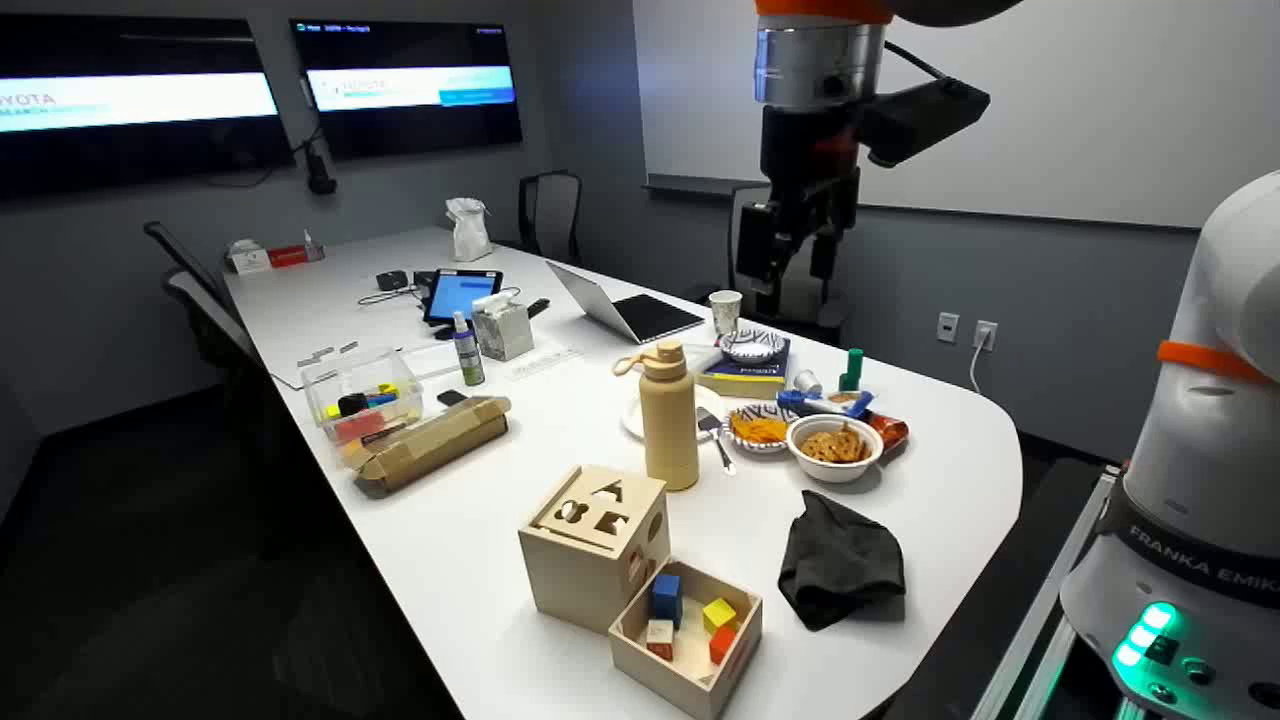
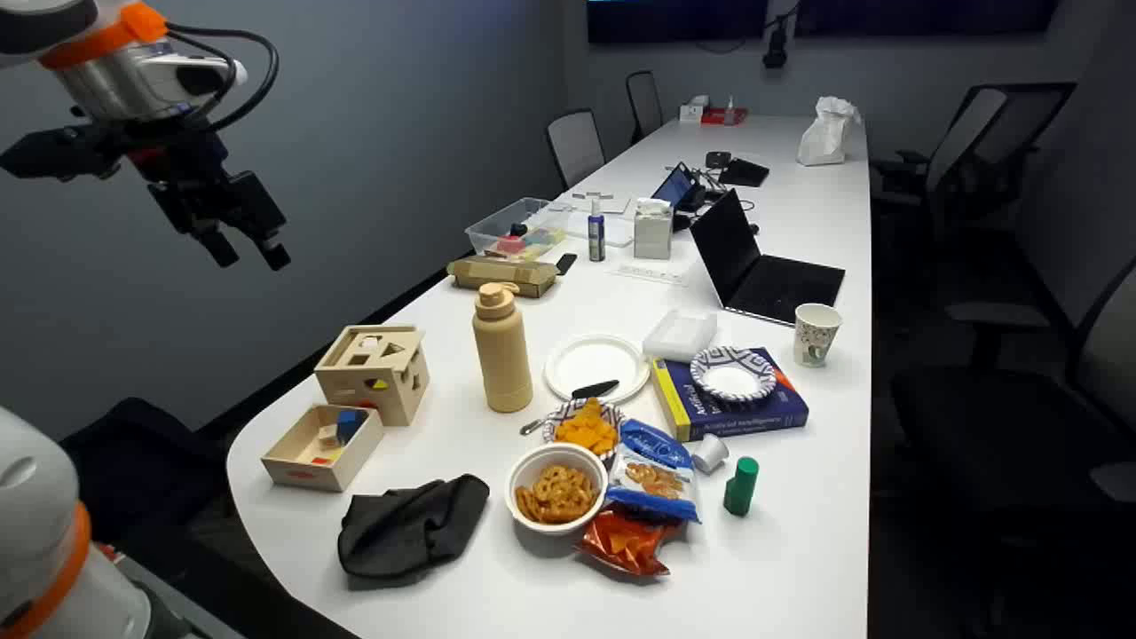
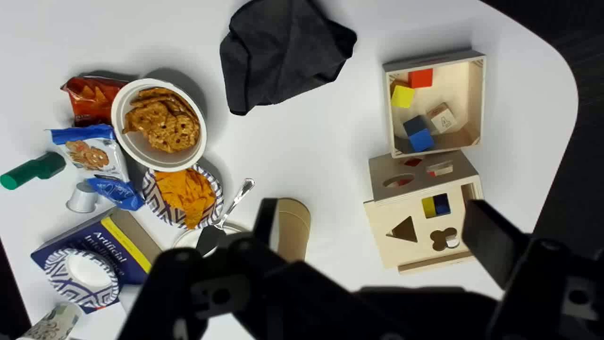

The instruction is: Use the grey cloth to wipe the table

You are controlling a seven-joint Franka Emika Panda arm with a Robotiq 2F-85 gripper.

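The cloth (image 3: 283, 54) was judged light, soft and limp, best pinched at 1 bunched fold; the pincer (image 3: 377, 232) was spread apart, empty.

grey cloth (image 3: 283, 54) partly beyond wrist view's top

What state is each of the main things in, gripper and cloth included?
gripper: open, holding nothing
grey cloth: crumpled, lying on the table
laptop: open, screen looks dark
tablet: lit
wall screens: lit
tan bottle: upright, capped
spray bottle: upright
white bowl: holding snacks
paper cup: upright
wooden tray: open-topped, holding blocks
indicator lights: green
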